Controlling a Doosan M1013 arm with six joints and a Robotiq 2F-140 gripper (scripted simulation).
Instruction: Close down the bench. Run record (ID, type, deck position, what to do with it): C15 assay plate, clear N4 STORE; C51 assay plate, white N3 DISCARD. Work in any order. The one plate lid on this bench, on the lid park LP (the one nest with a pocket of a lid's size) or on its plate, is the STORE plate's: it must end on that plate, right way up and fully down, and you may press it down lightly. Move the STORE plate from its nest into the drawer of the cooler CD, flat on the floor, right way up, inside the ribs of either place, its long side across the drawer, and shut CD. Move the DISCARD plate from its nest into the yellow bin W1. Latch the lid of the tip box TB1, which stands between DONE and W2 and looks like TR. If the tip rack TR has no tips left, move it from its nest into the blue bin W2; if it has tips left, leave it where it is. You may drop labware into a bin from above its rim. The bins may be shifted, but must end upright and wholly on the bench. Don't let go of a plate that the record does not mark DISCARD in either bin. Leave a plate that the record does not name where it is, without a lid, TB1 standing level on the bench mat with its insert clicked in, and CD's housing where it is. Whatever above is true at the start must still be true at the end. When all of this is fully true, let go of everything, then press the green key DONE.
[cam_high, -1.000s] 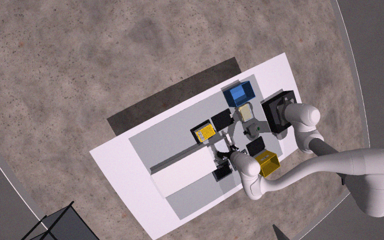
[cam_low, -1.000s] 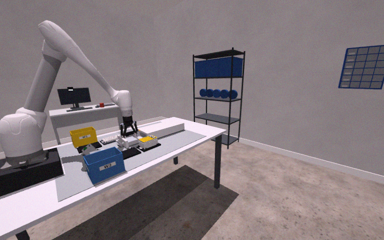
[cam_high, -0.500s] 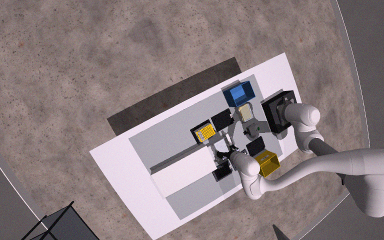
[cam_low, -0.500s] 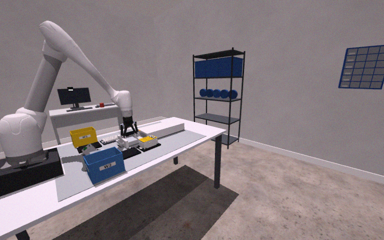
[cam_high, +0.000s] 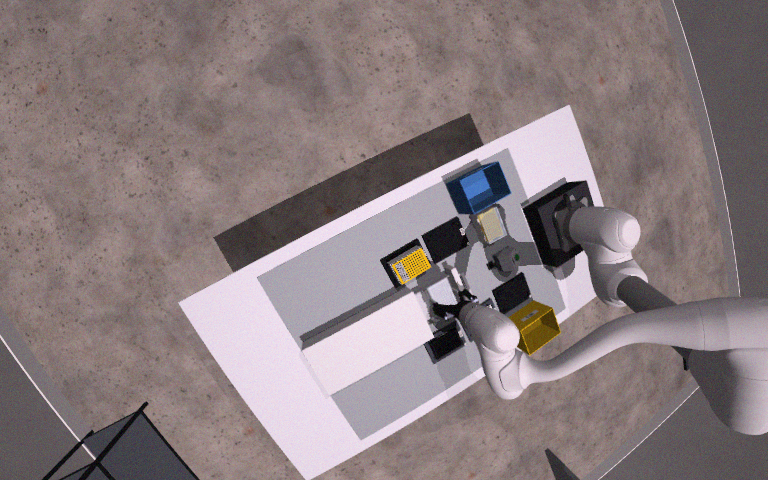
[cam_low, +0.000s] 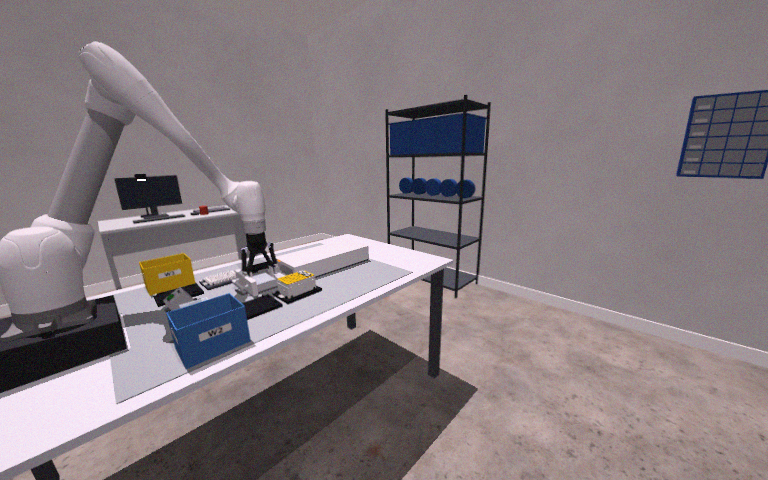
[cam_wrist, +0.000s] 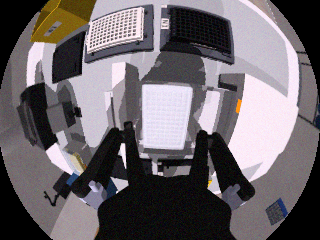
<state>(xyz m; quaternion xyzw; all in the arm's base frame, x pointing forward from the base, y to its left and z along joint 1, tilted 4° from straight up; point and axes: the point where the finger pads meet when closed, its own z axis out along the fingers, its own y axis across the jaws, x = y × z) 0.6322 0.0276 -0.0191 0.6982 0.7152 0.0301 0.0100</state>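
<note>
My gripper (cam_wrist: 165, 118) is open, clear of the long sides of a pale, translucent assay plate (cam_wrist: 166, 116) that seems to carry its lid. The plate lies flat in the open drawer (cam_high: 441, 294) of the long white cooler CD (cam_high: 368, 342). I cannot tell whether the plate touches the drawer floor. The gripper also shows in the exterior view (cam_low: 257, 261). The white assay plate (cam_wrist: 116, 28) sits in its nest next to the yellow bin W1 (cam_wrist: 67, 3). The nest beside it (cam_wrist: 196, 27) is dark and empty.
The blue bin W2 (cam_high: 477, 189) stands at the bench's far end, with the tip box TB1 (cam_high: 489, 224) and the green key DONE (cam_high: 516, 257) beside it. A rack with a yellow top (cam_high: 410, 264) sits in a nest near the cooler. The yellow bin (cam_high: 535, 325) is close to my wrist.
</note>
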